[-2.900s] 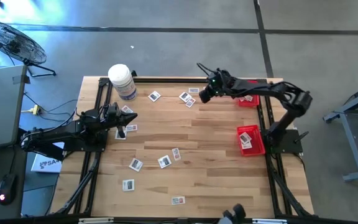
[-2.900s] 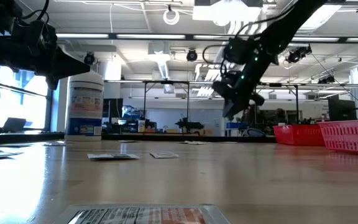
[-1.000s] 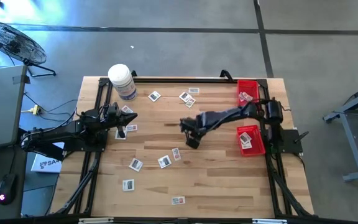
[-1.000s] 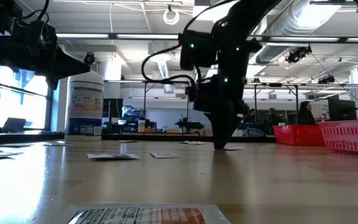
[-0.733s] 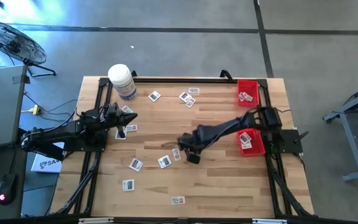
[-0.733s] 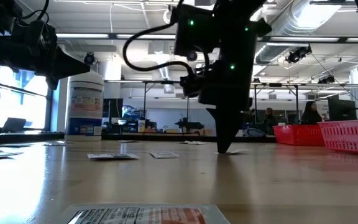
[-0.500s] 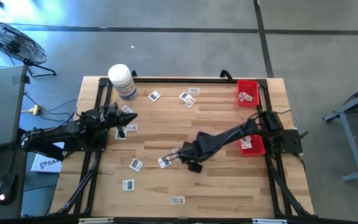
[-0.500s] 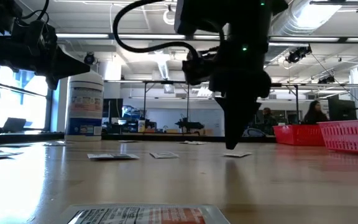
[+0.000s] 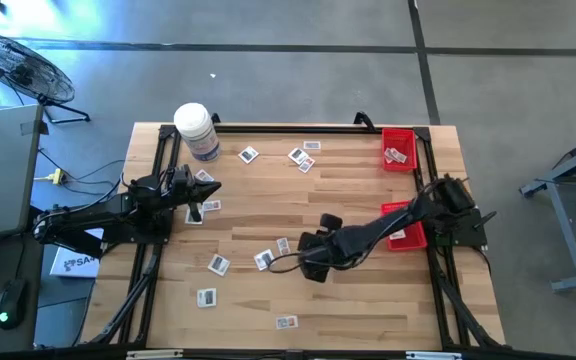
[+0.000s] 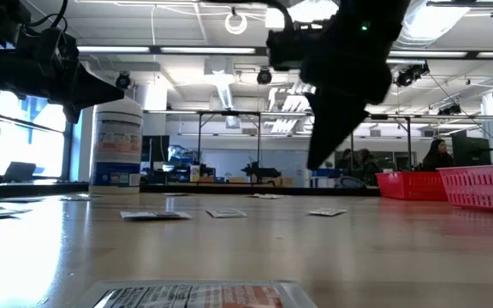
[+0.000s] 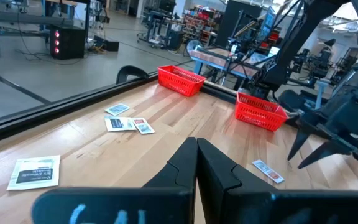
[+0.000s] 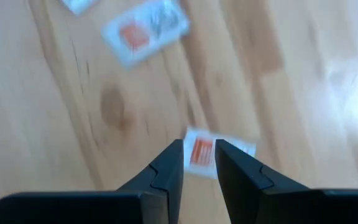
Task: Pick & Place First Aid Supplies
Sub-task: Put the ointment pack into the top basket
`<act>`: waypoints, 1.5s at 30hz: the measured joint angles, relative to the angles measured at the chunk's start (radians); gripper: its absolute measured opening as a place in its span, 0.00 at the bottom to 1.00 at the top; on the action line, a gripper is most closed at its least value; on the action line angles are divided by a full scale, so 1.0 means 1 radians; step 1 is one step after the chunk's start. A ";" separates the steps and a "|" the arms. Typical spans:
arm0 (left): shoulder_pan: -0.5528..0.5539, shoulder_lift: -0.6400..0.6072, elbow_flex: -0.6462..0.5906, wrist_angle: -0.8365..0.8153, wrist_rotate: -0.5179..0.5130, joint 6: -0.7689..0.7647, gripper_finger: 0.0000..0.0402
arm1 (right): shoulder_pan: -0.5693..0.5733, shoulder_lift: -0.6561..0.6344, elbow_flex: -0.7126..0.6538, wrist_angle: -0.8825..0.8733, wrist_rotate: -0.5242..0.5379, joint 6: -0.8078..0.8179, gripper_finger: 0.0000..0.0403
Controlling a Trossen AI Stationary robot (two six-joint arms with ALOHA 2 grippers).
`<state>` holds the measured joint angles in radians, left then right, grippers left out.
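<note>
High view: the right end effector (image 9: pixel 316 247) hangs low over the middle of the wooden worktop (image 9: pixel 348 300), its fingers parted with nothing between them, just beside two first aid packets (image 9: pixel 264 260), which lie toward the left arm. Ten more packets are scattered farther out on the wood, twelve in all, none gripped. Two red baskets (image 9: pixel 399 148) stand behind this end effector along its own arm's edge, each holding packets. The left end effector (image 9: pixel 208 188) waits clenched and empty at the opposite edge, with a white jar (image 9: pixel 197 131) near it.

Low view: the right arm hovers above the worktop; a blurred near packet fills the foreground.

Left wrist view: the left fingers (image 11: pixel 188 165) are pressed together; both baskets show ahead, and five packets are in sight.

Right wrist view: between the parted tips a packet (image 12: pixel 215 152) lies on the wood just ahead; two more lie beyond.
</note>
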<state>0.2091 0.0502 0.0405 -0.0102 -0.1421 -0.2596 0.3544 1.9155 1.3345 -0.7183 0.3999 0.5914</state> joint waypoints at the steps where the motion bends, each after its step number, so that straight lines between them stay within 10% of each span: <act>1: 0.000 0.000 0.000 0.000 0.000 0.000 0.00 | 0.006 -0.011 -0.023 0.047 0.017 -0.013 0.22; 11: 0.000 0.000 0.000 0.000 0.000 0.000 0.00 | 0.033 -0.003 -0.256 0.429 0.095 -0.071 0.22; 29: 0.000 0.000 0.000 0.000 0.000 0.000 0.00 | -0.016 -0.010 -0.418 0.628 0.071 0.014 0.21; 45: 0.000 0.000 0.000 0.000 0.000 0.000 0.00 | -0.061 -0.012 -0.456 0.653 0.045 0.050 0.01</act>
<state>0.2091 0.0500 0.0405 -0.0101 -0.1423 -0.2598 0.2932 1.9038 0.8784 -0.0650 0.4450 0.6414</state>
